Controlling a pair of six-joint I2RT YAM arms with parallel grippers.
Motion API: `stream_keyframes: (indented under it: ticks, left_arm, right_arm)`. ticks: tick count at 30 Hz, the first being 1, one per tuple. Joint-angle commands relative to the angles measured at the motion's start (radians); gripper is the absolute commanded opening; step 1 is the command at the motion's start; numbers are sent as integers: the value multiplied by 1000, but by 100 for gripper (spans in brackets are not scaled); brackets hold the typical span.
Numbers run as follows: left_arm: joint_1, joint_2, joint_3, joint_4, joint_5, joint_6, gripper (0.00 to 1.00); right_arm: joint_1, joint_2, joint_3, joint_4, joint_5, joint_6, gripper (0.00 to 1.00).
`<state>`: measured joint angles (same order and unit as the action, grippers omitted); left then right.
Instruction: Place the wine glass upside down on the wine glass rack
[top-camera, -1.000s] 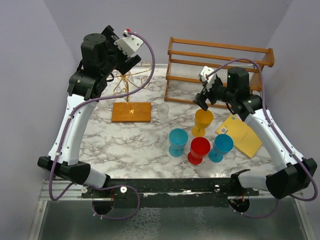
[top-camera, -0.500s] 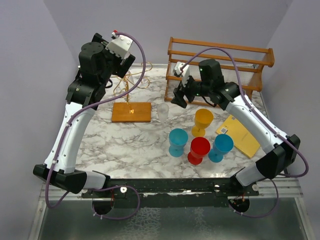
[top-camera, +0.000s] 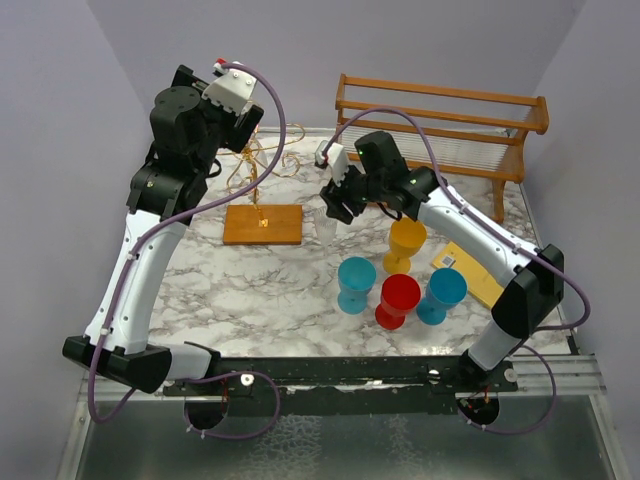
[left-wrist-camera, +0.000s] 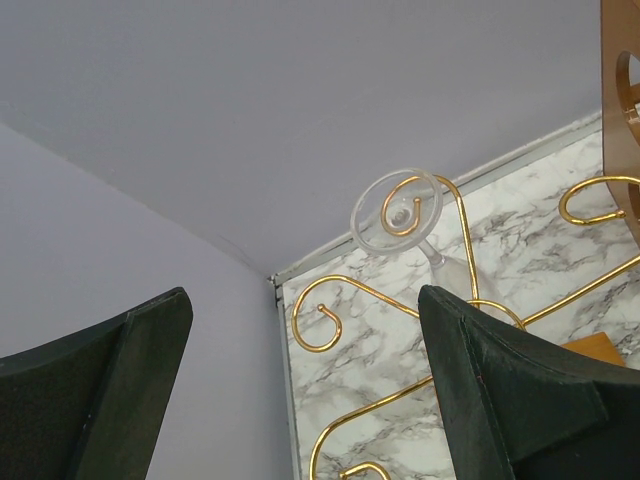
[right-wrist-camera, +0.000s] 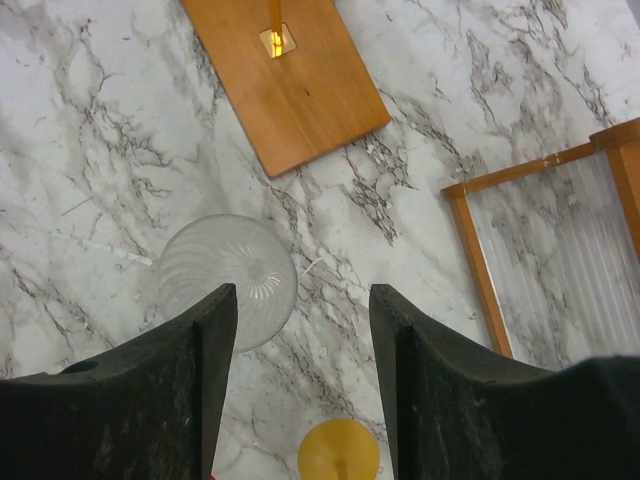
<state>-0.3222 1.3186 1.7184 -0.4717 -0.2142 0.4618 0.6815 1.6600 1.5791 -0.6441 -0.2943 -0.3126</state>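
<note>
The wine glass rack (top-camera: 254, 168), a gold wire tree, stands on its orange-brown base (top-camera: 262, 224) at the back left. In the left wrist view a clear wine glass (left-wrist-camera: 398, 211) hangs upside down by its foot from a curled arm (left-wrist-camera: 322, 312). My left gripper (top-camera: 246, 128) is open and empty, raised just in front of the rack (left-wrist-camera: 300, 300). A second clear ribbed glass (top-camera: 327, 228) stands on the table right of the base. My right gripper (top-camera: 336, 206) is open and empty above it. In the right wrist view that glass (right-wrist-camera: 228, 283) lies beside the left finger (right-wrist-camera: 200, 360).
A wooden slatted shelf rack (top-camera: 440, 125) stands at the back right. A yellow goblet (top-camera: 405, 243), two blue goblets (top-camera: 355, 283) (top-camera: 444, 293) and a red one (top-camera: 398, 300) stand in front of it. A yellow card (top-camera: 480, 268) lies at the right.
My right arm swung left from over the yellow goblet to above the clear ribbed glass. My left arm shifted left a little from the rack.
</note>
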Motion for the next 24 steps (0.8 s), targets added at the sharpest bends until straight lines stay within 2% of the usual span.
stream_keyframes:
  ticks: [1, 9, 20, 24]
  left_arm:
    - [4, -26, -6, 35, -33, -5, 99]
    - [4, -30, -17, 41, -38, -15, 99]
    - [4, -30, -22, 42, -39, -15, 99]
    - [4, -30, -20, 40, -32, -20, 99]
  right_arm:
    - [3, 20, 51, -24, 64, 11, 53]
    - [3, 44, 77, -90, 78, -8, 41]
    - [3, -2, 53, -141, 129, -27, 32]
    - [3, -30, 20, -141, 125, -23, 26]
